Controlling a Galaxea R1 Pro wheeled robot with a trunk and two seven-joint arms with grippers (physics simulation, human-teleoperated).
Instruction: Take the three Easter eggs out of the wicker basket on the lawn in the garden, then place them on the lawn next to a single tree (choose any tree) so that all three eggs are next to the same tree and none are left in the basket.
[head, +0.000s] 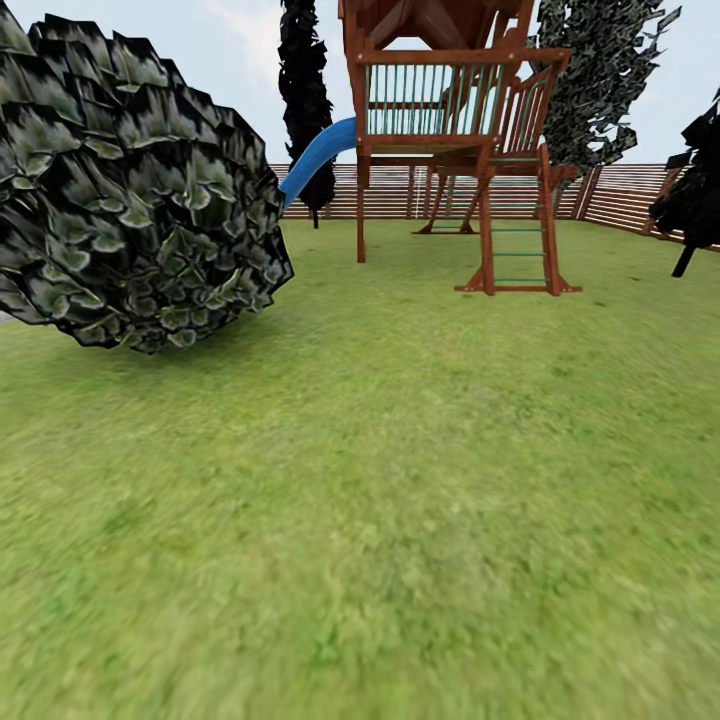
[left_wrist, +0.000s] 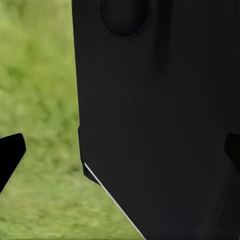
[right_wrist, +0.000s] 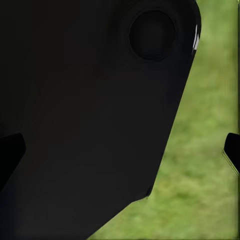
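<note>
the lawn runs bare and green from the near edge to a brown slatted fence at its far edge. a big round leafy bush sits at the lawn's left side, and a wooden play tower with a blue slide stands toward the far edge. in each wrist view the fingertips of the left gripper and the right gripper sit wide apart, gripping nothing, with a dark body panel, probably the robot's own, between them over blurry grass.
</note>
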